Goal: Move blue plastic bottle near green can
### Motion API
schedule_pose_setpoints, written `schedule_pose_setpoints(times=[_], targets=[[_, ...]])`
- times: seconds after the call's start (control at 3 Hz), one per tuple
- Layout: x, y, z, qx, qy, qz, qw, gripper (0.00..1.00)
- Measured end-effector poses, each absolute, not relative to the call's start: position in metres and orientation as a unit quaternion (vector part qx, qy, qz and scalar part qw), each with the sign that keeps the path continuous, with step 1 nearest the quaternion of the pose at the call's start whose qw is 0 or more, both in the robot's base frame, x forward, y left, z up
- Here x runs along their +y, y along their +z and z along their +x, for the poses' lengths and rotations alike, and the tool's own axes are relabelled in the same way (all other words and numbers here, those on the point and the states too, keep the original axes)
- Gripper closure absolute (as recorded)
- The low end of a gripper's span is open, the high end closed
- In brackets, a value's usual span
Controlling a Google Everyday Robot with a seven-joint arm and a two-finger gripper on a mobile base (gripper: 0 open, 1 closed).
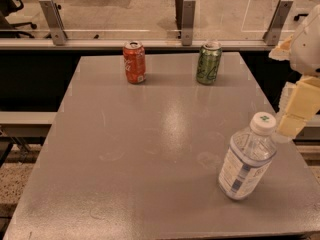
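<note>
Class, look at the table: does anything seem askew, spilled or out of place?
No: the water bottle near the front right corner of the table is upright, its white cap close to the pincer beside it at the right edge. The red soda can and green can at the back stand upright. No spill shows.

bottle [247,161] front-right by gripper [286,133]; green can [208,63] rear
</note>
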State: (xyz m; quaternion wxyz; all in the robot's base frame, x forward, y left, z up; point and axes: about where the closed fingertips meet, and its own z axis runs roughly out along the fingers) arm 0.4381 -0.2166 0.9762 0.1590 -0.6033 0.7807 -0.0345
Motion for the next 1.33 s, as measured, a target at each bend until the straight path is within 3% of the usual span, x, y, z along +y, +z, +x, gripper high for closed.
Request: schedule_pose_setpoints(times=[0.33, 1.33], targets=[[-0.216, 0.977, 0.438, 0.780, -0.035, -0.604, 0.160, 0.00], [-0.197, 0.972, 0.401, 0.737, 0.069, -0.646, 0.184, 0.00]])
